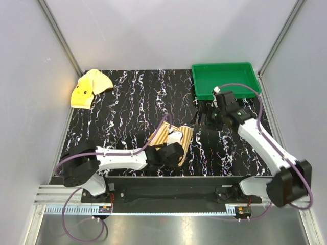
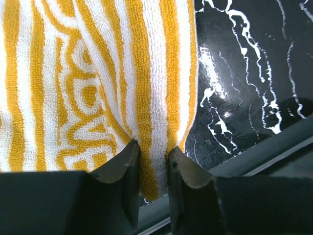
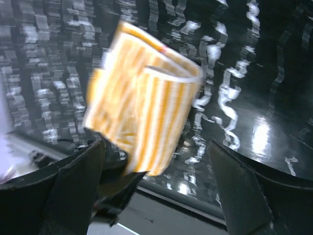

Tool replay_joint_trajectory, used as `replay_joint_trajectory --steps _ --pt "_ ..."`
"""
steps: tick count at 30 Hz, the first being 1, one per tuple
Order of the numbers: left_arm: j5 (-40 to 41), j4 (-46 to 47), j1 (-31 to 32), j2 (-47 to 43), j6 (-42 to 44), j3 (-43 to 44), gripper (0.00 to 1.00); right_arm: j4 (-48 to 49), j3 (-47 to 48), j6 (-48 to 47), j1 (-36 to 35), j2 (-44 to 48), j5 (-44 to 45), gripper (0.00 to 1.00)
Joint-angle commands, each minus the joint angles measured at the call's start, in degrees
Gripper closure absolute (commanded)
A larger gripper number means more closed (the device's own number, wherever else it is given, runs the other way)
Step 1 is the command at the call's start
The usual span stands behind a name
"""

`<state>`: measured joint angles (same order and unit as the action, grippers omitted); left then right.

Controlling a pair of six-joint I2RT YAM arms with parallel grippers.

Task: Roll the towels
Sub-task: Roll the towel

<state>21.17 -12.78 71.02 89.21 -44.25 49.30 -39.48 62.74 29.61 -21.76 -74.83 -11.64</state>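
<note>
near the green tray (image 1: 225, 80), right claw (image 3: 156, 147) agape; left claw (image 2: 152, 152) tight on striped towel (image 2: 88, 73)

Open tabletop (image 1: 134, 99) between yellow towel (image 1: 91, 88) and green tray (image 1: 225, 79), left arm (image 1: 122, 158) blocking near edge

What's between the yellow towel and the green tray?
Only bare black marbled table; the top view shows nothing lying between the yellow towel and the green tray. The striped towel lies closer to the near edge, off that line.
</note>
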Motion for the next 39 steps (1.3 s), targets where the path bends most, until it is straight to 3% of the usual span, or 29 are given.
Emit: replay_joint_trajectory --steps 1,10,16,20,26,35,39 --pt "-8.4 3.8 -2.7 -2.5 -2.2 -4.5 0.83 9.1 -5.3 1.6 -0.4 5.6 -6.5 0.06" --pt "-26.2 22.9 -13.8 -9.8 -8.3 -17.4 0.85 28.9 -24.7 9.4 -0.4 10.5 -18.1 0.05" --pt "-35.4 32.9 -20.1 -11.1 -13.0 -24.2 0.87 49.7 -35.0 16.5 -0.5 8.3 -24.2 0.05" --pt "-40.5 44.7 -23.2 -9.2 -17.4 -29.0 0.88 62.8 -39.3 19.5 -0.5 4.9 -26.1 0.05" --pt "-44.5 53.5 -25.8 -4.2 -22.0 -32.2 0.91 73.0 -41.6 21.3 -0.6 -3.3 -26.3 0.05" --pt "-45.8 55.0 -26.7 -3.3 -22.7 -32.4 0.91 84.6 -40.0 23.6 -4.5 -16.7 -25.6 0.07" --pt "-45.9 54.8 -27.1 -2.7 -22.5 -32.6 0.91 87.0 -38.7 24.3 -7.2 -20.1 -24.7 0.17"
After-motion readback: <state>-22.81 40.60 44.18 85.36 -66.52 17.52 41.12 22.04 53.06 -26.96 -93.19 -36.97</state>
